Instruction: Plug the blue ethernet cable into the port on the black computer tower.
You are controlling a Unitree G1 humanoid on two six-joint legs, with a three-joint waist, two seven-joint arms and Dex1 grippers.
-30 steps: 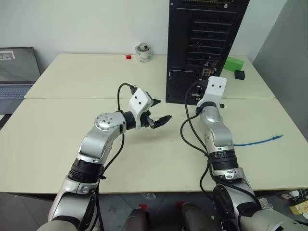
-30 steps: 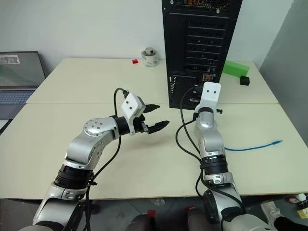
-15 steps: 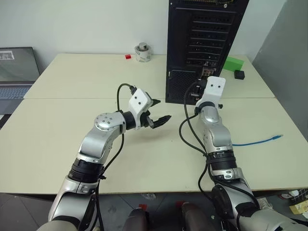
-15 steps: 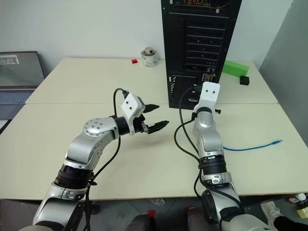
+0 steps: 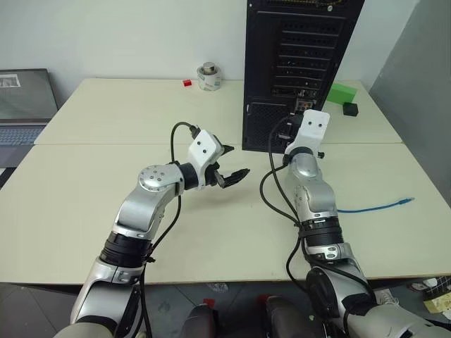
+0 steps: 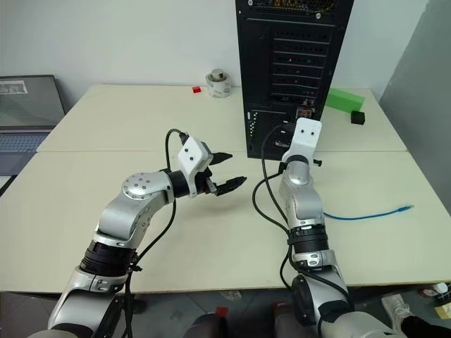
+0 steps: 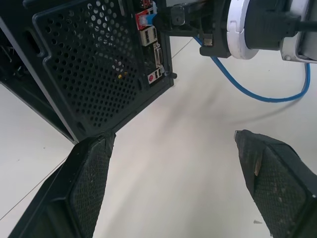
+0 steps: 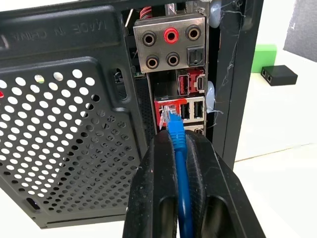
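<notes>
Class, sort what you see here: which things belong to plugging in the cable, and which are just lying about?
Job in hand:
blue ethernet cable
black computer tower
right gripper, shut on the cable

Lying about:
laptop
tape roll
green block
small red piece

The scene was viewed from head height by both eye views, angled forward and down over the table [image 5: 84,183] toward the black computer tower [image 5: 299,49]; nearly the same field was shared by them. The tower's mesh panel and socket strip were seen obliquely, from close by, in the left wrist view. The sockets were faced head-on, very near, in the right wrist view.
</notes>
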